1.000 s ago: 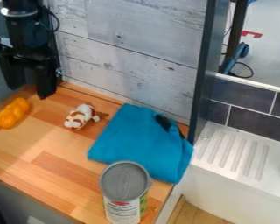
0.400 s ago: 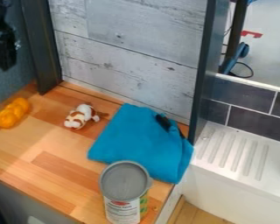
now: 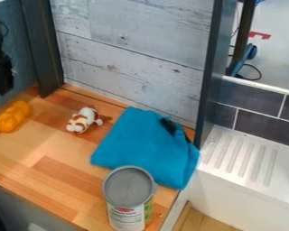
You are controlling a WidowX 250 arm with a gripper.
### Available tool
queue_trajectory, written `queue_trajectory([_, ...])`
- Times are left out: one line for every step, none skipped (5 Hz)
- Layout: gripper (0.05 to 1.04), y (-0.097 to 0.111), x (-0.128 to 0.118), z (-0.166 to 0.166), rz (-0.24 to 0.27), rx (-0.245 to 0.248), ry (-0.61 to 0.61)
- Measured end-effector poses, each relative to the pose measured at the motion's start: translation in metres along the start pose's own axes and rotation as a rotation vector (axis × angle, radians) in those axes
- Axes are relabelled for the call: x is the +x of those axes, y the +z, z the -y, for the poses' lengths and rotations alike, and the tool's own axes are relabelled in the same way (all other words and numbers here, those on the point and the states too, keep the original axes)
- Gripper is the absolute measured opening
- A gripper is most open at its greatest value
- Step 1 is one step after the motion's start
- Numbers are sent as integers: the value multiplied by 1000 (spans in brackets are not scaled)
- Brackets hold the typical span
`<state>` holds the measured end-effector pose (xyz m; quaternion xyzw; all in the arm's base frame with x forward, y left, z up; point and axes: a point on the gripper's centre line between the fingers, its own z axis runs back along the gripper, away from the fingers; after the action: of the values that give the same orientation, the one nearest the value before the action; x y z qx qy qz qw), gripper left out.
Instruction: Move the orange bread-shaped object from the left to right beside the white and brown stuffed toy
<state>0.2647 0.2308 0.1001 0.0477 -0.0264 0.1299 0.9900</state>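
1. The gripper (image 3: 3, 88) hangs at the upper left, above the orange lumpy item (image 3: 13, 117); whether it is wide or narrow, I cannot tell.
2. The orange lumpy item lies at the left of the wooden table (image 3: 68, 173), apart from the gripper and nearest to it.
3. A small white-and-brown toy (image 3: 83, 120) lies just to the right of that item, without touching it.
4. A folded blue cloth (image 3: 141, 146) with a black patch lies right of the toy.
5. A can (image 3: 128, 189) with a grey top stands upright at the cloth's near edge.
6. A white ribbed drainboard (image 3: 240, 155) lies to the right, beyond a dark post (image 3: 211, 67).
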Motion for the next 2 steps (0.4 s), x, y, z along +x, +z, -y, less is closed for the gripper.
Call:
queue_trajectory([1003, -25, 6, 2, -9, -32, -27])
queue_trajectory([1002, -43, 15, -6, -19, -52, -23])
